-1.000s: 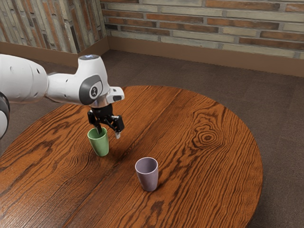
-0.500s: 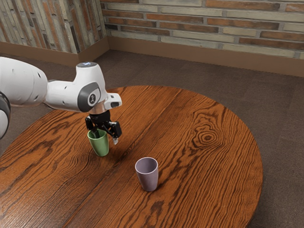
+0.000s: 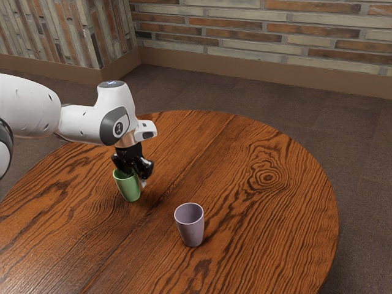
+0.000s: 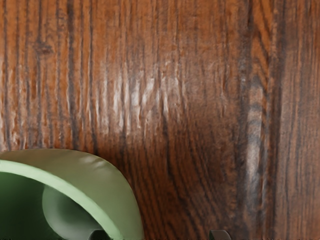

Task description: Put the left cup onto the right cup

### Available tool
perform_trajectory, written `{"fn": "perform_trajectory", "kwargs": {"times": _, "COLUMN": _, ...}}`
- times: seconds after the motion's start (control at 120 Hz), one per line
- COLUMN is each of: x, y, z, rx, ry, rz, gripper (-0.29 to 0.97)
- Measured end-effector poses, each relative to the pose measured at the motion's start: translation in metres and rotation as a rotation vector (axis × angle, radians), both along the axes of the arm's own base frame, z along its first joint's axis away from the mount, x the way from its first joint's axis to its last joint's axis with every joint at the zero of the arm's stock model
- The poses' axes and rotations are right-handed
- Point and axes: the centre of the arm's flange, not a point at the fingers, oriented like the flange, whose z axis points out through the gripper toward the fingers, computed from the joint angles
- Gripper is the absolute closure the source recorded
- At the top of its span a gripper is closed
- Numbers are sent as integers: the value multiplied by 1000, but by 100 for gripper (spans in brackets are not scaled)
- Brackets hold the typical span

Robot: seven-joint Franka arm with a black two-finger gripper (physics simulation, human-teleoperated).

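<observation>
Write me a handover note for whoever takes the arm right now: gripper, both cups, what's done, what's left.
Gripper: open, down at the green cup, straddling its wall at the rim, not gripping yet.
Green cup: on the table, to the exterior view's left of the purple cup and apart from it.
Purple cup: upright on the table.
Done: approach.
Left: close, lift, set green cup onto purple cup.

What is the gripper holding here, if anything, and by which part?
It cannot be told. The gripper is down at the rim of the green cup, but contact on both sides of the rim is not visible.
</observation>
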Motion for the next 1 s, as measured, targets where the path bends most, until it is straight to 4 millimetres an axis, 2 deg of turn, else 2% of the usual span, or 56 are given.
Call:
{"fn": "perform_trajectory", "kwargs": {"times": 0.292, "x": -4, "y": -2, "z": 0, "rx": -3, "ry": 8, "rz": 14, "gripper": 74}}
{"fn": "perform_trajectory", "kwargs": {"times": 0.517, "x": -4, "y": -5, "z": 3, "rx": -3, "ry": 11, "rz": 23, "gripper": 79}}
{"fn": "perform_trajectory", "kwargs": {"times": 1.0, "x": -4, "y": -12, "z": 12, "rx": -2, "ry": 2, "rz": 28, "gripper": 79}}
